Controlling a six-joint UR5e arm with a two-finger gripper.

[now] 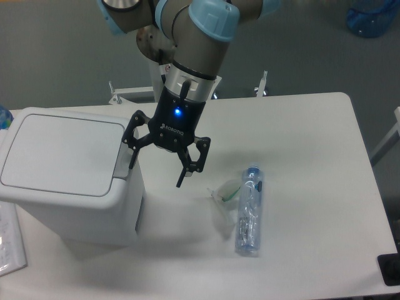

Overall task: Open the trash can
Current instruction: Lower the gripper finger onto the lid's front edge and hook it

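Note:
The trash can [69, 181] is a large white boxy bin on the left of the table, its flat lid [62, 159] down and closed. A light-grey push tab [122, 164] runs along the lid's right edge. My gripper [156, 169] hangs open just right of that edge, pointing down. Its left fingertip [132, 160] is over or touching the tab; I cannot tell which. The right fingertip [181, 180] hovers over the table, holding nothing.
A crushed clear plastic bottle [249, 209] lies on the table right of the gripper, with a crumpled clear wrapper [224, 195] beside it. Papers [9, 240] sit at the table's left edge. A blue container [372, 17] stands on the floor at the top right.

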